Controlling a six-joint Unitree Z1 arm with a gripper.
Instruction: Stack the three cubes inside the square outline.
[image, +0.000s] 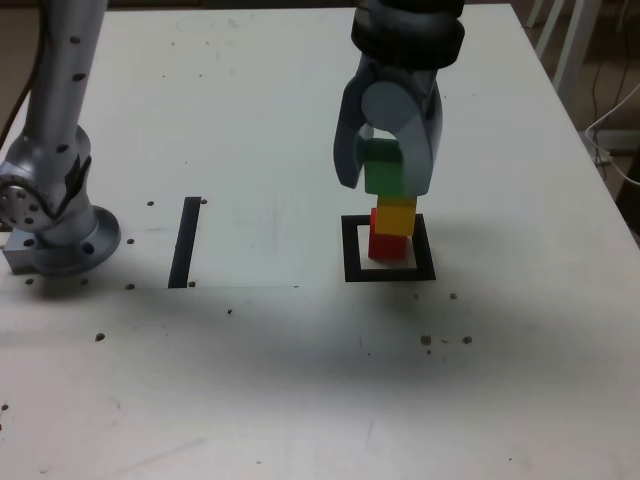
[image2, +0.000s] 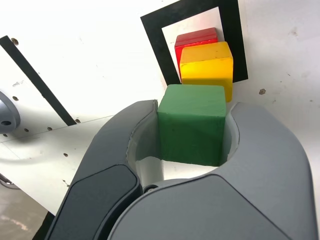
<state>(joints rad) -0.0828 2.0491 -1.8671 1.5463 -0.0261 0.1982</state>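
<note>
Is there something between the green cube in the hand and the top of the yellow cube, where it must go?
Nothing visible. The green cube is clamped in the hand just above the yellow cube, which sits on the red cube.

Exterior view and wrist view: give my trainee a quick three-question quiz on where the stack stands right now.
1. True or false: the pincer is shut on the green cube.
2. Which cube sits lowest inside the square outline? A. yellow B. red C. green
3. Fill in: on the exterior view's left lies a single straight black ____.

Key:
1. True.
2. B: the red cube is lowest, with the yellow cube on it.
3. Strip.
</note>
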